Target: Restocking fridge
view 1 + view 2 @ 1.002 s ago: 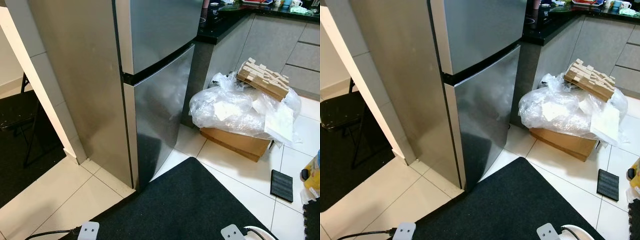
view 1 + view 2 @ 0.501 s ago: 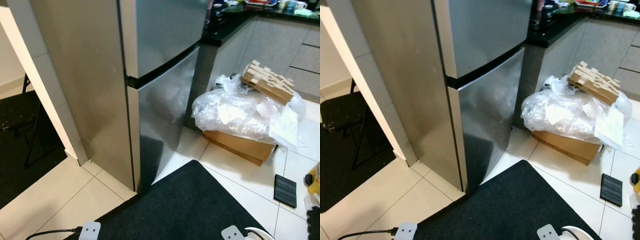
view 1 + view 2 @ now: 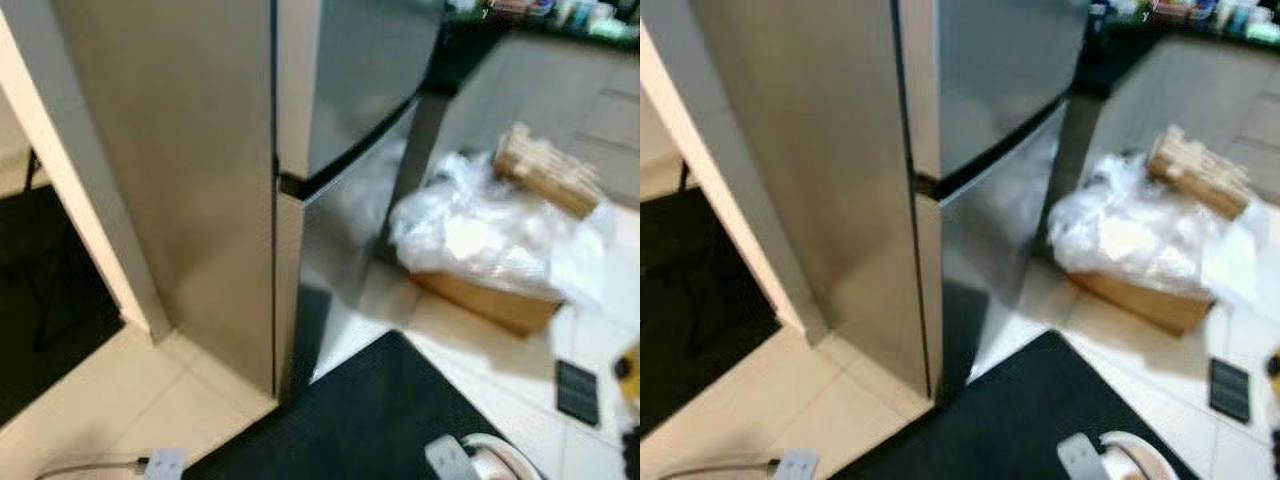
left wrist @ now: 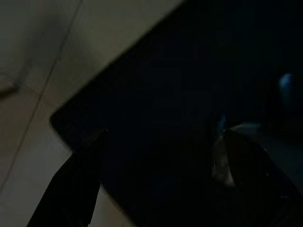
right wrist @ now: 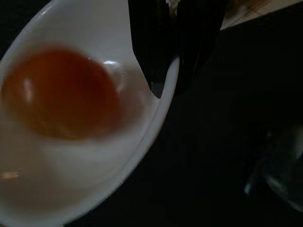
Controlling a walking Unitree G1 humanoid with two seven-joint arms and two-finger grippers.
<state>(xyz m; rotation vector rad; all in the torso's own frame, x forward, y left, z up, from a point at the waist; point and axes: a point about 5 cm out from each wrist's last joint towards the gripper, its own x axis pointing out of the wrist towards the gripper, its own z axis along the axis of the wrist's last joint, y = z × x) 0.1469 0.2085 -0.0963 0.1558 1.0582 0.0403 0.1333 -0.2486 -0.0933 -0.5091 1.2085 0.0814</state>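
Observation:
A tall stainless-steel fridge (image 3: 200,150) stands ahead with its upper door (image 3: 360,70) and lower door (image 3: 350,240) both closed. In the right wrist view my right gripper (image 5: 163,80) is shut on the rim of a white bowl (image 5: 71,156) that holds a round orange thing (image 5: 61,94). The bowl's edge (image 3: 490,455) also peeks in at the bottom of the left eye view, over the black mat (image 3: 370,420). My left gripper (image 4: 164,135) hangs open above the same mat with nothing between its fingers.
A heap of clear plastic (image 3: 480,230) lies on a cardboard box (image 3: 490,300) right of the fridge, with wooden pieces (image 3: 545,170) on top. A flat black object (image 3: 577,392) lies on the tiles. A pale wall post (image 3: 70,200) stands left of the fridge; dark counter (image 3: 460,50) behind.
The whole picture has shifted and gone blurred, so the camera has moved nearer to the fridge. The fridge doors stay closed and nothing on the floor has moved.

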